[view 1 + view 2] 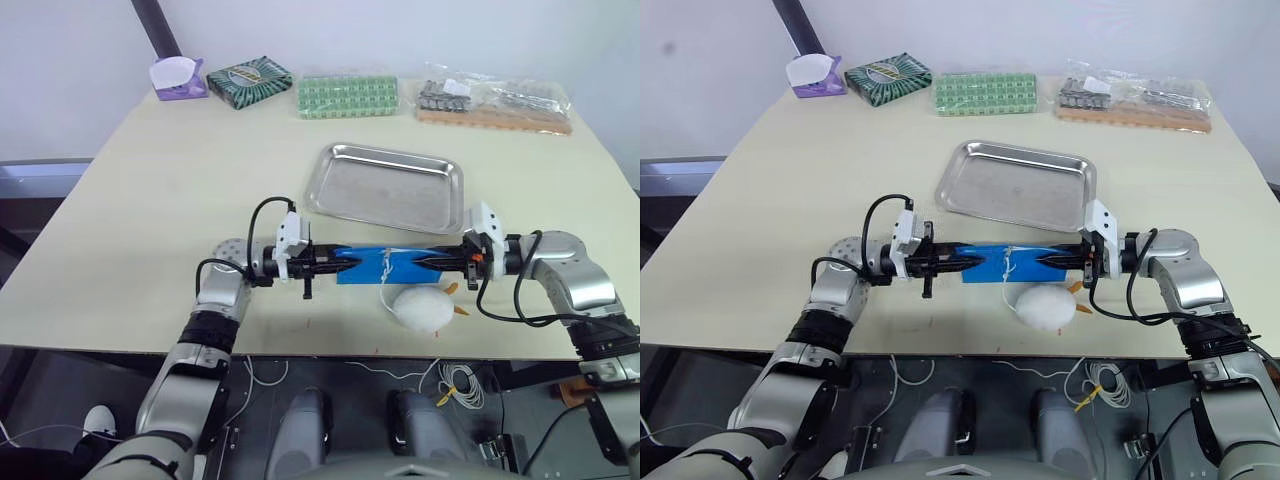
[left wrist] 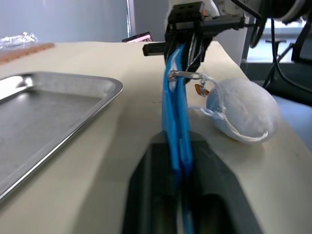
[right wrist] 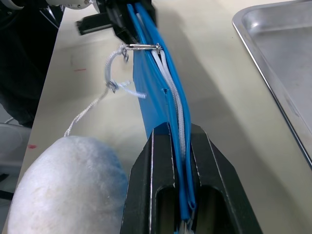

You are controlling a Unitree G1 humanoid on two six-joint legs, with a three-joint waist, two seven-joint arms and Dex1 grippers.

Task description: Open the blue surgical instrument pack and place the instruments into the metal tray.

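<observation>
Left eye view: the blue surgical instrument pack [image 1: 385, 265] is suspended edge-up between the two grippers, just above the table [image 1: 150, 200]. The left gripper [image 1: 322, 262] has its black fingers pressed together on one end of the pack; the right gripper [image 1: 432, 261] pinches the opposite end, facing the left one.

Left wrist view: the pack's blue layers run from between the fingers [image 2: 151, 185] straight to the other gripper. A small metal clip [image 2: 184, 75] sits on the upper edge, with a white cord [image 2: 222, 105] leading to a white plush toy [image 2: 243, 109] lying on the table beside the pack.

The metal tray [image 1: 388, 185] lies just beyond both grippers, on the far side of the pack, not touching it.
</observation>
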